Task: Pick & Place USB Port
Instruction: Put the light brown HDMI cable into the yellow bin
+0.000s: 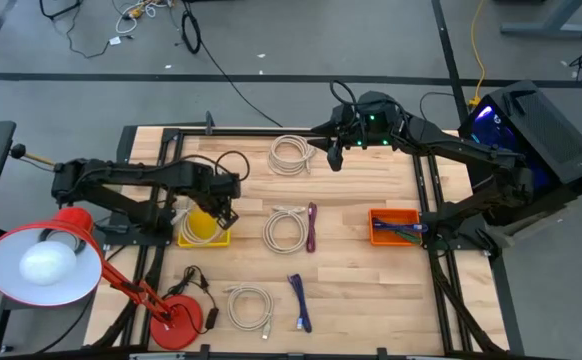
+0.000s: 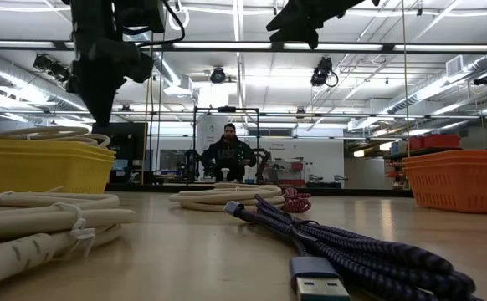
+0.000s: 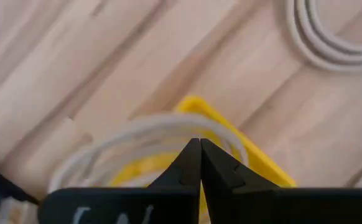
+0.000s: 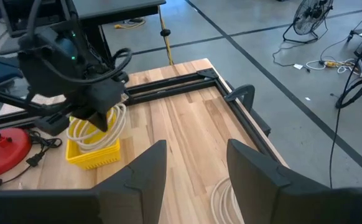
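My left gripper (image 1: pixel 224 213) (image 3: pixel 199 144) is shut. Its fingertips point down over the yellow bin (image 1: pixel 193 238) (image 4: pixel 94 155). A coiled white cable (image 3: pixel 137 124) (image 4: pixel 97 130) lies in that bin and rises above its rim. My right gripper (image 1: pixel 334 160) (image 4: pixel 196 168) is open and hangs in the air at the table's far side. It is beside another white coil (image 1: pixel 291 155) that lies flat on the wood. The low view shows both grippers up high, the left one (image 2: pixel 99 117) just above the bin (image 2: pixel 34 163). My left gripper moves away from the white coil in the yellow bin with its fingers shut. Nothing shows between the fingers. I cannot tell whether the fingertips touch the coil's upper loop (image 3: pixel 168 121).
More cables lie on the table. A white coil (image 1: pixel 286 230) and a purple cable (image 1: pixel 311 228) are at mid-table. A white coil (image 1: pixel 249 305) and a blue cable (image 1: pixel 299 302) are at the near side. An orange bin (image 1: pixel 393 225) stands at the right and a red lamp (image 1: pixel 46 262) at the near left. A person sits beyond the table (image 2: pixel 229 155).
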Robot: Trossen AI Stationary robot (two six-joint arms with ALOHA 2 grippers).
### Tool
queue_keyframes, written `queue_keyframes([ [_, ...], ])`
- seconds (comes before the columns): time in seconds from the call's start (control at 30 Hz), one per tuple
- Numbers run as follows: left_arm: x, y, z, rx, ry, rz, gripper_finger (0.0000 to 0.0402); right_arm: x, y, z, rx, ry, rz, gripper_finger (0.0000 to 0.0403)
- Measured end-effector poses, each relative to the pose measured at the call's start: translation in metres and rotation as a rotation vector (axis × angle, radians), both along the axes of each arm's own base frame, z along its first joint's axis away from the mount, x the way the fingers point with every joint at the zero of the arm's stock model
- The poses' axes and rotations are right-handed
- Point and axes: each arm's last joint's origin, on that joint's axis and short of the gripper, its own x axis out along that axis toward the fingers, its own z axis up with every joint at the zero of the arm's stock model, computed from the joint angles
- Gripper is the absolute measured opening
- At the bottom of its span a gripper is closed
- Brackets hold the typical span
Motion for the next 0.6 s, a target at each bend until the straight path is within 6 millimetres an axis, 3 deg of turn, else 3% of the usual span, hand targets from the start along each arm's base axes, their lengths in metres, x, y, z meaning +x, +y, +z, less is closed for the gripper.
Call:
queue_keyframes([
  [0.1,0.008,0.010,0.002,0.016,-0.096,-0.002,0.0004,0.000,0.000,0.000,0.000,0.000,0.000,0.0168],
  [0.23,0.025,0.024,0.012,0.007,-0.316,-0.130,0.0013,0.000,0.000,0.000,0.001,-0.001,0.000,0.0168],
  [0.33,0.027,0.041,0.026,0.091,-0.360,-0.203,0.0023,0.000,0.000,0.000,0.001,0.000,0.000,0.0168],
  [0.43,0.023,0.065,0.050,0.260,-0.331,-0.262,0.0031,0.000,0.000,0.000,0.004,-0.002,-0.001,0.0168],
  [0.6,0.017,0.104,0.106,0.475,-0.387,-0.340,0.0061,0.000,0.000,0.000,0.035,-0.008,-0.013,0.0168],
])
